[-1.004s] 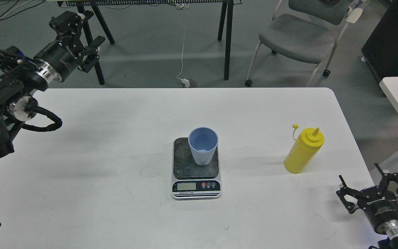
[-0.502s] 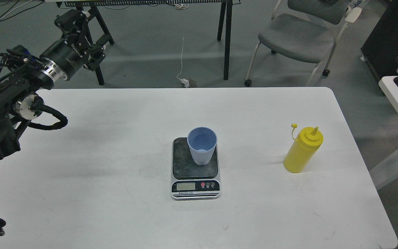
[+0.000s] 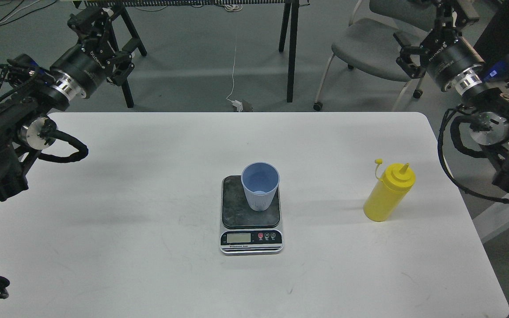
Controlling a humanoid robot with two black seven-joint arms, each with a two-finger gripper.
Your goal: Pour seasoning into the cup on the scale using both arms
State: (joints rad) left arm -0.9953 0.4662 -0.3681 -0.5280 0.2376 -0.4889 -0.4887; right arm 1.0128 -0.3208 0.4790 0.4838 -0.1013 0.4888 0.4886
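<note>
The right fingers (image 3: 418, 42) hang spread and empty beyond the far right corner of the surface (image 3: 148, 221), and the seasoning (image 3: 389, 192) stands upright, long axis vertical, well apart from them on the near side, toward the right edge; this arm is clearly the nearer one for it. The left fingers (image 3: 104, 42) are likewise spread with nothing in them, beyond the far left corner and much farther off. The cup (image 3: 260, 186) sits upright on the scale (image 3: 251, 215) at mid-surface, left of the bottle, with nothing standing between.
</note>
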